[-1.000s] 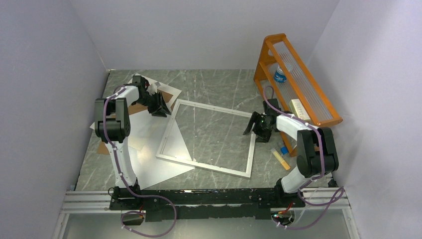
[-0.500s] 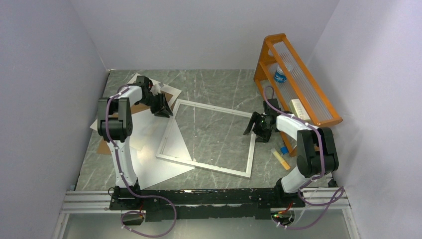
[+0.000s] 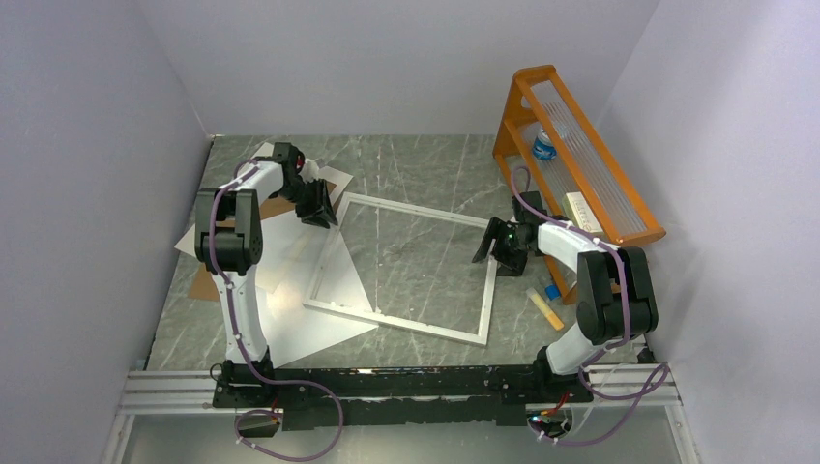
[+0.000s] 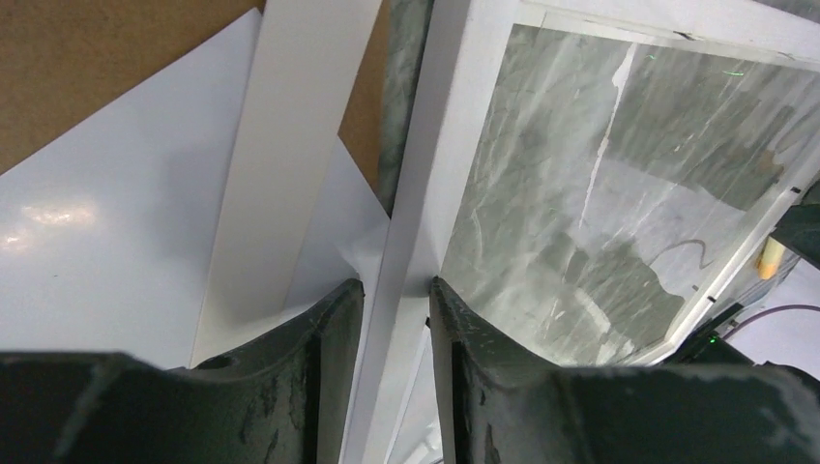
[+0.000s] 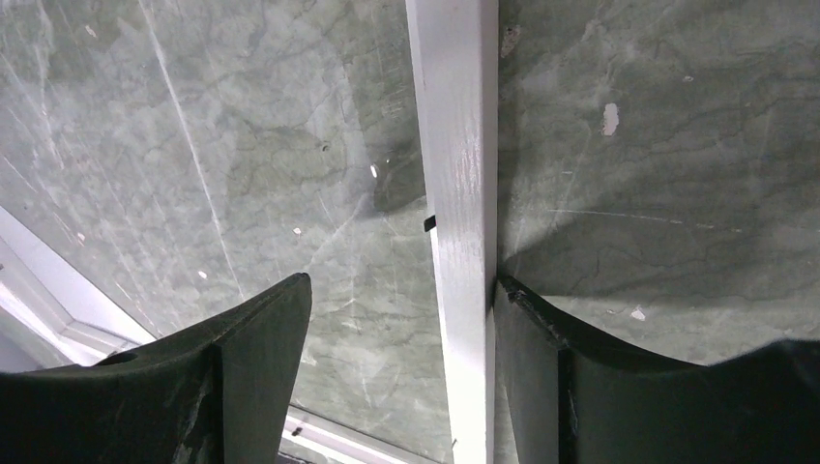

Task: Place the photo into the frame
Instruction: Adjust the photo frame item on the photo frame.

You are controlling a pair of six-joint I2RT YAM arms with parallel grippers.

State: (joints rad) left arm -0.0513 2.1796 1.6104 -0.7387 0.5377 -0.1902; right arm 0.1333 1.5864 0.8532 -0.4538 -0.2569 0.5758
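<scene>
One frame [image 3: 392,323] lies flat mid-table between my two grippers; my left gripper [image 3: 323,215] is part open around its far-left rail; my right gripper [image 3: 491,253] straddles its right rail, jaws wide, holding nothing; among the overlapping white sheets [image 3: 329,319] at left I cannot pick out the photo.

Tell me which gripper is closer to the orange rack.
Right. The right gripper sits at the frame's rail nearest the rack; the left gripper is at the opposite rail, far across.
</scene>
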